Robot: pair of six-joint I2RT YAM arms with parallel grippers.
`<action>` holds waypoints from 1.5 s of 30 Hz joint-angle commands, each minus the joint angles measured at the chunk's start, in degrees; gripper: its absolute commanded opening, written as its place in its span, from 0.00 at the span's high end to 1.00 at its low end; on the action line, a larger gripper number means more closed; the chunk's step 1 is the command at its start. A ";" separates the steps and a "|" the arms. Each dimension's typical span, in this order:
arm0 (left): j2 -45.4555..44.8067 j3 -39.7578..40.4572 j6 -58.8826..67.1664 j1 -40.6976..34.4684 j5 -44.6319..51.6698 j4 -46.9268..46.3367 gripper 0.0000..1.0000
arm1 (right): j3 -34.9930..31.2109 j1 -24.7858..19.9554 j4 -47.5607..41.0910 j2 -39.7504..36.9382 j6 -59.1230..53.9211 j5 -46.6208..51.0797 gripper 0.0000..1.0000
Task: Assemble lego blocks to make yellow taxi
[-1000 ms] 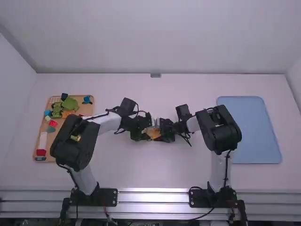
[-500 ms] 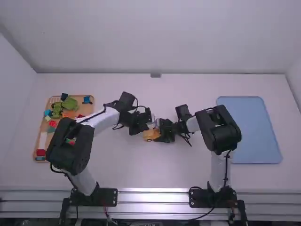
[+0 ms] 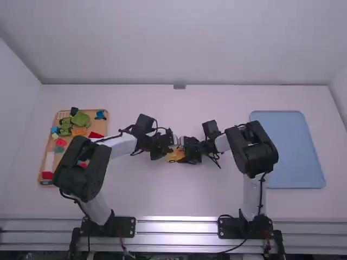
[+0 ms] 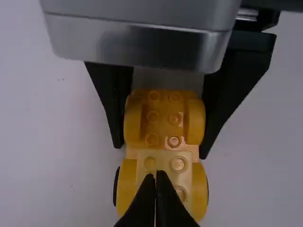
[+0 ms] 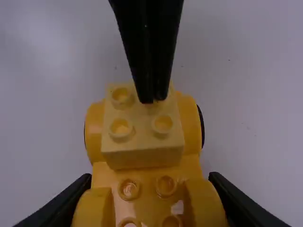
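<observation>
Looking like a robotics lab cell: left arm [image 3: 87,168] and right arm [image 3: 255,151] are standing on black mounts [image 3: 123,227] at silver metal rails [image 3: 176,226], cables [image 3: 234,248] are running along both, plain pale walls [image 3: 179,43] are boxing in the white table [image 3: 179,195] on three sides.

At the high view's centre, the yellow car [image 3: 175,156] is partly hidden by the left gripper [image 3: 169,147] and right gripper [image 3: 187,149]; at left, the wooden tray [image 3: 58,158] is partly covered by the left arm [image 3: 81,170]. In the right wrist view, the car is cut off at the bottom.
</observation>
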 commanded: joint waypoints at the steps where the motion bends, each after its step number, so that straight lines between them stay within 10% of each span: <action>1: 0.15 -3.26 -2.80 -0.52 -0.55 1.03 0.98 | -0.26 -0.11 -0.28 0.46 1.11 1.38 0.44; 33: -0.17 -0.31 -1.01 -1.51 -2.08 -4.66 0.98 | -0.26 -0.15 -0.17 0.46 1.11 1.40 0.44; 45: -15.87 2.67 -12.39 5.42 -6.36 -4.57 0.97 | -0.26 -0.15 5.18 0.46 6.93 3.89 0.43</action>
